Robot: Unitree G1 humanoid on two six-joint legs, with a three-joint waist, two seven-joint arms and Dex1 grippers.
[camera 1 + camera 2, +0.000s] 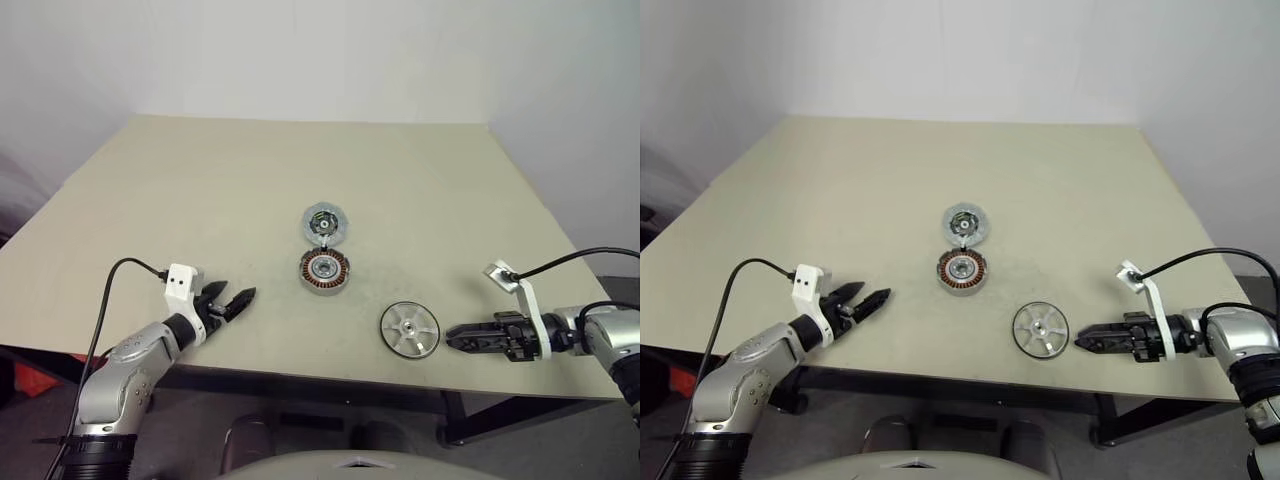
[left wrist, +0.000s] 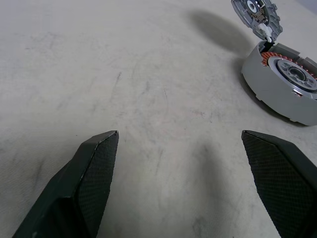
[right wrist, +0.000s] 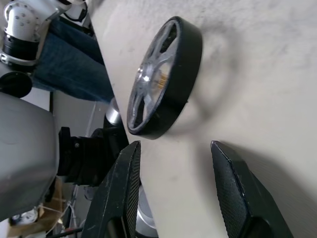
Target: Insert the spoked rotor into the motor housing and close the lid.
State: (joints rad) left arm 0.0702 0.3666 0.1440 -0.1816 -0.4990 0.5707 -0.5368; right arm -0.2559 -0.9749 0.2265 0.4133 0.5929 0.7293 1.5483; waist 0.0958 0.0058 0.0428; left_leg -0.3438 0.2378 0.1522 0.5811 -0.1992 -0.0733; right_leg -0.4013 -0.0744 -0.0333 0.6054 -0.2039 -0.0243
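Lying flat at nine o'clock of the right gripper (image 1: 449,336), just off its part-open, empty tips, the rotor (image 1: 409,330) seems nearer it than the wide-open left gripper (image 1: 236,302).

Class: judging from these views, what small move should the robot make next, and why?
Probably ease the right gripper forward to straddle the spoked rotor's rim: its fingers are apart, empty, aimed at it, and the motor housing sits open, its lid swung back.
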